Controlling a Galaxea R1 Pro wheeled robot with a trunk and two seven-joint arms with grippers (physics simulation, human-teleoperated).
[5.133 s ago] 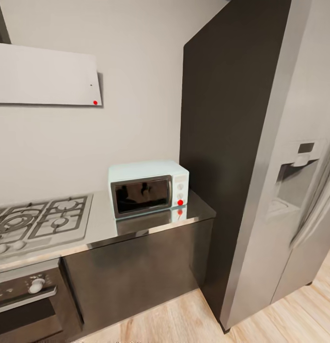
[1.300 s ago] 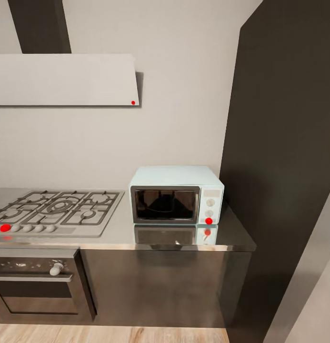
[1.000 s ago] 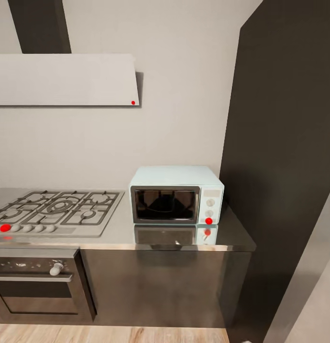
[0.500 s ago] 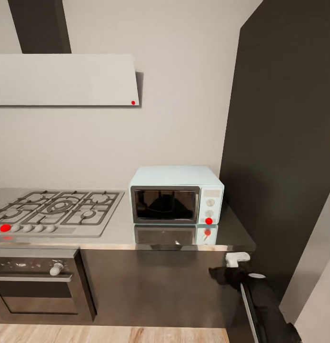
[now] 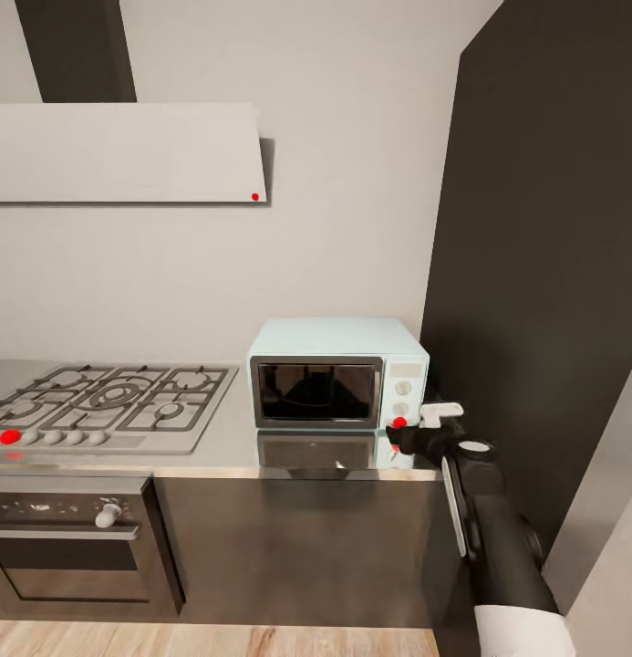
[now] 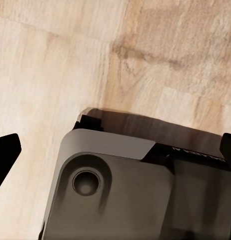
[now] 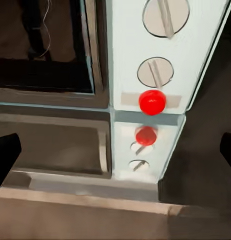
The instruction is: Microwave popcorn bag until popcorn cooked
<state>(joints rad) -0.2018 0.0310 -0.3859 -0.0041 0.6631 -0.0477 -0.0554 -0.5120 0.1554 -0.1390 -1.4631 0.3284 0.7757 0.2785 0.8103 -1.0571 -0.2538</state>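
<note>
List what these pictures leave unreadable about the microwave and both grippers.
- Microwave inside: head view, dark reflective door glass hides any contents.
- Right gripper: head view, too small and dark to read its jaws; right wrist view cuts the fingertips at the edges.
- Left gripper: left wrist view, both fingertips cut by the edges.

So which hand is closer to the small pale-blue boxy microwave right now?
The right. The right hand is raised just in front of the microwave, at its knob panel by the red light. The left hand hangs low, pointing at the wooden floor.
</note>
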